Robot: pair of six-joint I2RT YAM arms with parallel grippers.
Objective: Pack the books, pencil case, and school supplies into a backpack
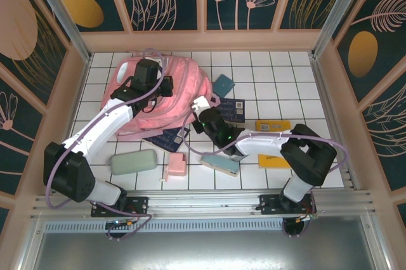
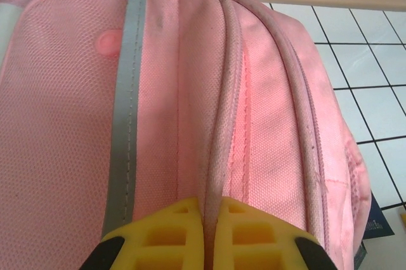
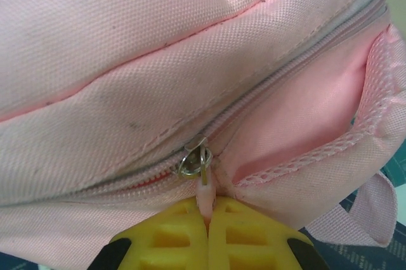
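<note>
- You have one backpack (image 1: pixel 184 83).
- You can count two navy books (image 1: pixel 233 113) (image 1: pixel 166 138).
- You have one teal book (image 1: pixel 223 85).
- You have one yellow-orange book (image 1: pixel 274 161).
- You have one pencil case (image 1: pixel 133 162).
- You have one pink block (image 1: pixel 174 167).
- You have one grey-blue case (image 1: pixel 221 164).

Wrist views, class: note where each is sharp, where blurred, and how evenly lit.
Left wrist: backpack weave crisp, yellow fingertips soft at the bottom edge, fairly even light. Right wrist: zipper pull sharp, fabric brightest upper left, lower right corner dim.
</note>
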